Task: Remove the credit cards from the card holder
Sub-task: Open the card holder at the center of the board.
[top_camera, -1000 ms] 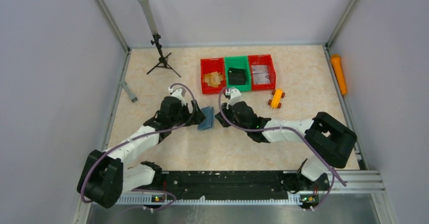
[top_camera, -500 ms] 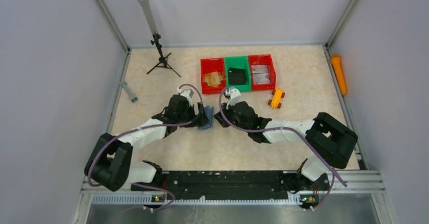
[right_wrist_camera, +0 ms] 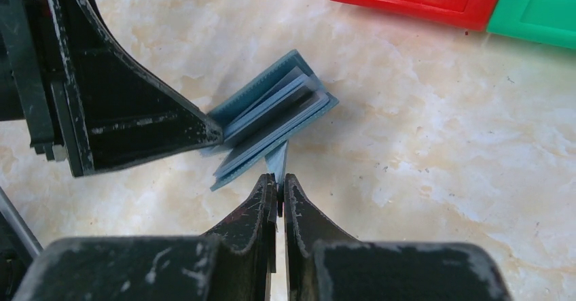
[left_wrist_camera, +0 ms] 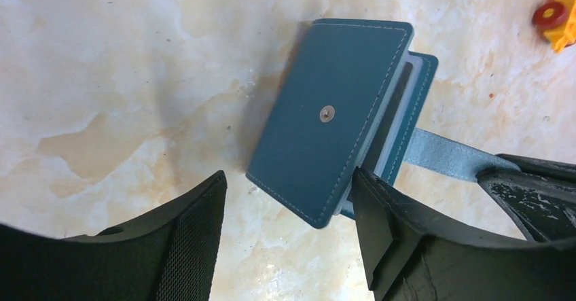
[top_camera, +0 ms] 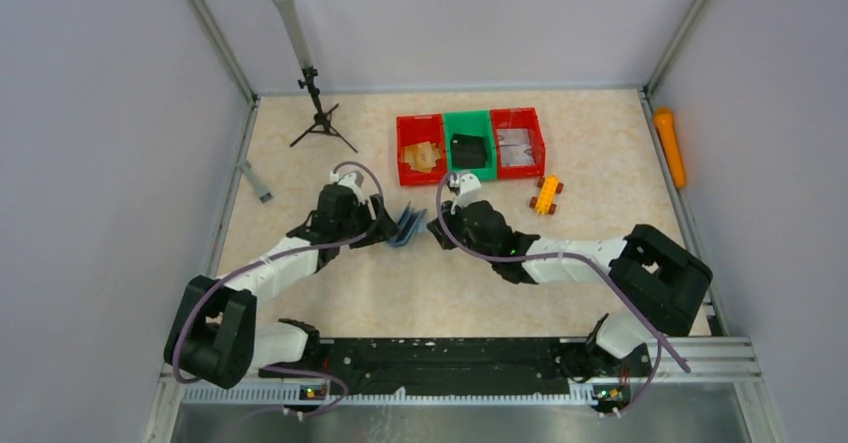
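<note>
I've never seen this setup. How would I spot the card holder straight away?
Start at the beige table and find the left red bin in the row of three at the back. Just nearer the arms, between the tips of the left gripper and right gripper, sits the card holder. It is the only flat teal-blue folding wallet, half open, with a small metal snap on its cover.

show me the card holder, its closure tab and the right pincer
card holder (left_wrist_camera: 316, 148), left wrist view, outer cover
closure tab (left_wrist_camera: 441, 155), left wrist view, mid strip
right pincer (right_wrist_camera: 279, 185), right wrist view, between fingertips
</note>
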`<act>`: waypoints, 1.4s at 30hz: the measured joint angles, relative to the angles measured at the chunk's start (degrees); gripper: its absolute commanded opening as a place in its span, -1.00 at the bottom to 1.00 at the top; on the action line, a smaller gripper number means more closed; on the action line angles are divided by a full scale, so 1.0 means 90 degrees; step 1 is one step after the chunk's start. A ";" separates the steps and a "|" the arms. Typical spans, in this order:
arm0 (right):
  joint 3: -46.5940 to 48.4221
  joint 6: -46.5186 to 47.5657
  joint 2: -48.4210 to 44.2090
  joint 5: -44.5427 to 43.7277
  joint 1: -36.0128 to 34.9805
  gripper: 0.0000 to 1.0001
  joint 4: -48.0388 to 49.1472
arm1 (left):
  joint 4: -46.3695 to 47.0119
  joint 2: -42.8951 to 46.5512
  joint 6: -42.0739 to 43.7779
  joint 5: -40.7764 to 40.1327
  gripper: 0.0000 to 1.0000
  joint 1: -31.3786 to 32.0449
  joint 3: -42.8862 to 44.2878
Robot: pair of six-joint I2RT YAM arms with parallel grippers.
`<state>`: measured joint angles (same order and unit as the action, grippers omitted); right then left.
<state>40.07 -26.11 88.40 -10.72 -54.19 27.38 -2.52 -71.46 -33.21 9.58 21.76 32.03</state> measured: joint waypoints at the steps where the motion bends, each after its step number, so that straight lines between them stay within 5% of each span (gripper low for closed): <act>1: 0.0000 0.0000 -0.0017 -0.0027 0.0000 -1.00 0.0000 | 0.0056 0.0000 -0.0046 0.0134 0.40 -0.0136 -0.0039; 12: 0.0000 -0.0002 -0.0024 -0.0182 0.0000 -1.00 -0.0058 | 0.0330 -0.0296 -0.0163 0.1059 0.82 -0.0607 -0.0090; 23: 0.0000 -0.0002 -0.0024 -0.0185 0.0000 -1.00 -0.0092 | 0.0435 -0.0253 -0.0126 0.1268 0.46 -0.0612 -0.0226; 35: 0.0000 -0.0002 -0.0024 -0.0182 0.0000 -1.00 -0.0090 | 0.0437 -0.0299 -0.0126 0.1251 -0.14 -0.0610 -0.0226; 42: 0.0000 -0.0002 -0.0029 -0.0180 0.0000 -1.00 -0.0090 | 0.0393 0.0112 -0.0124 0.0833 -0.17 -0.0612 -0.0228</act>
<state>40.07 -26.13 88.14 -12.34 -54.19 26.57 1.02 -70.46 -34.33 17.08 16.25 29.98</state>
